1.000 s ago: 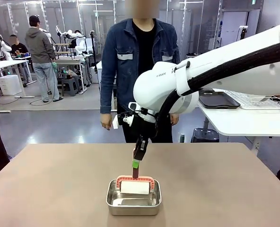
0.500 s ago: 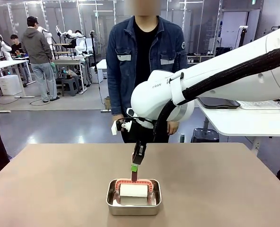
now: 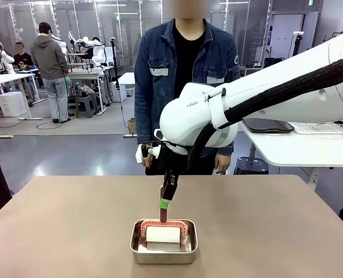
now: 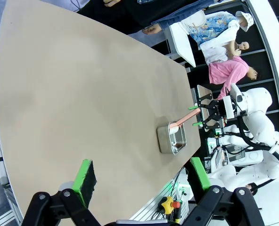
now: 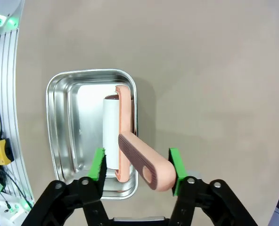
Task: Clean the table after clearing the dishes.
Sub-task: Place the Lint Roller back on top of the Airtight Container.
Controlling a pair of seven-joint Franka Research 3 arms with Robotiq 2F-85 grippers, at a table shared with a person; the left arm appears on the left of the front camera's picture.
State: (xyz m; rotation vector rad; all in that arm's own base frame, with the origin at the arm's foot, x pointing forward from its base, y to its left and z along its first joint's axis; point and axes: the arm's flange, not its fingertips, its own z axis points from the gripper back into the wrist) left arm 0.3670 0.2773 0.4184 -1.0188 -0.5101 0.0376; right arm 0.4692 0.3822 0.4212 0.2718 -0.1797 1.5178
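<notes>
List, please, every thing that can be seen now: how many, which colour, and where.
table: one, taupe-beige, between the robot and the person.
pan: one, steel, on the table's near middle.
roller: one, white roll, pink frame and handle, lying in the pan, handle sticking out.
person: one, blue denim jacket, standing at the far side.
left gripper: one, black, green pads, open above the table.
right gripper: one, black, green pads, open around the handle.

The roller's (image 3: 163, 233) lower edge shows above the pan's (image 3: 163, 253) near wall; the surface (image 3: 73, 231) is cut off at the bottom edge.
</notes>
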